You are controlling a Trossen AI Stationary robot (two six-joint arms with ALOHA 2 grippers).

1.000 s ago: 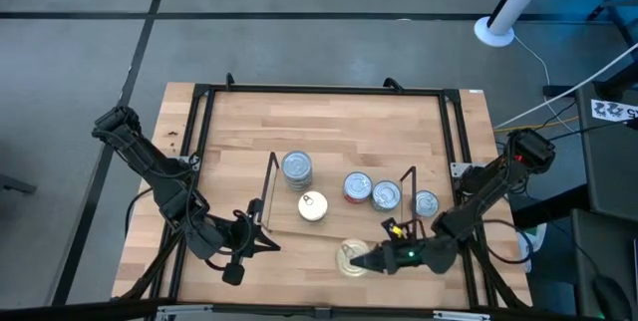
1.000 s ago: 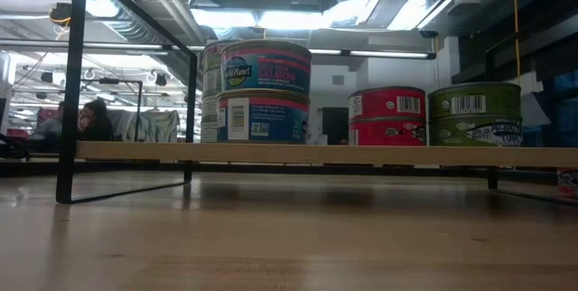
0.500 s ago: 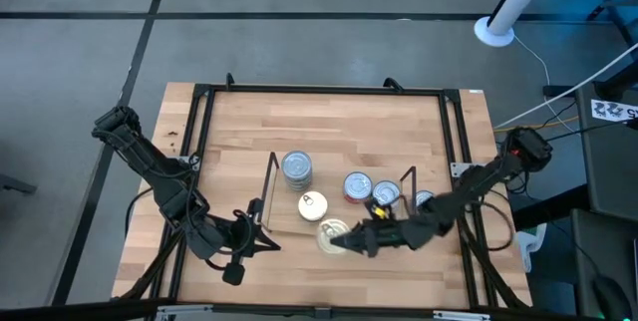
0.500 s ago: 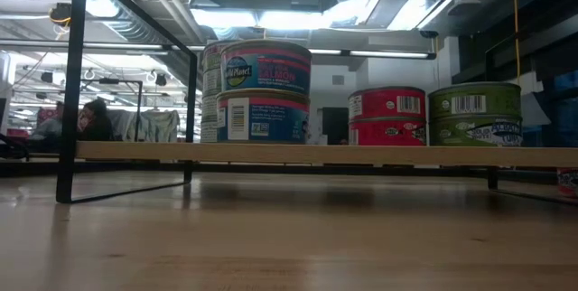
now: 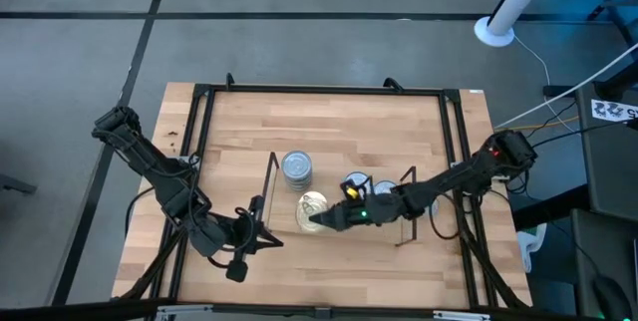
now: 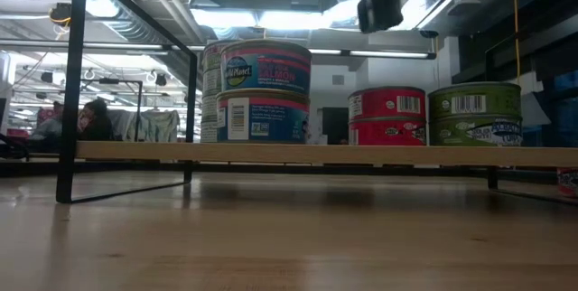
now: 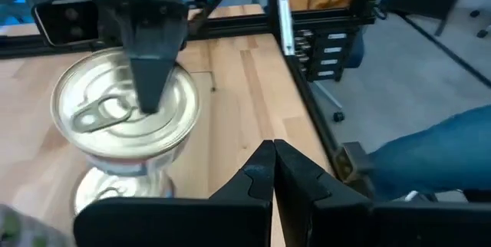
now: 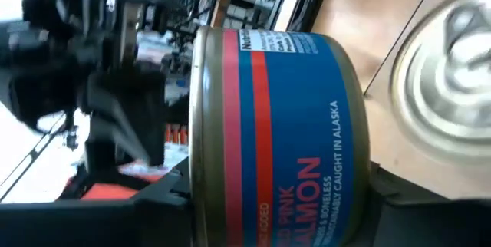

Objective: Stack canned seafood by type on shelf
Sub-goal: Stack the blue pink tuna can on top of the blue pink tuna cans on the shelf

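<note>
The shelf is a low light-wood board with black wire uprights. On it stand stacked tins: blue salmon, red and green. My right gripper reaches over the shelf from the right, holding a blue salmon tin with a silver top. That tin hangs just over another tin on the shelf; whether the two touch does not show. My left gripper is shut on nothing and waits by the shelf's left upright. My right gripper pinches the salmon tin between its two flat ends: one finger lies on the silver top and the other is hidden under the tin's bottom. The fingers come in about level from the table's right side. The tin sits upright, lifted above the shelf board.
A silver-topped stack stands at the shelf's far left, and a red-sided tin shows beside my right arm. A black frame rims the table. People sit in the room beyond, and a blue-clad leg is past the table edge.
My right gripper has carried the salmon tin from near the table's front edge toward the left and far side, over the shelf and above the gold-topped tin that stood there. The tin has stayed upright. My gripper now shows at the top of the low view.
</note>
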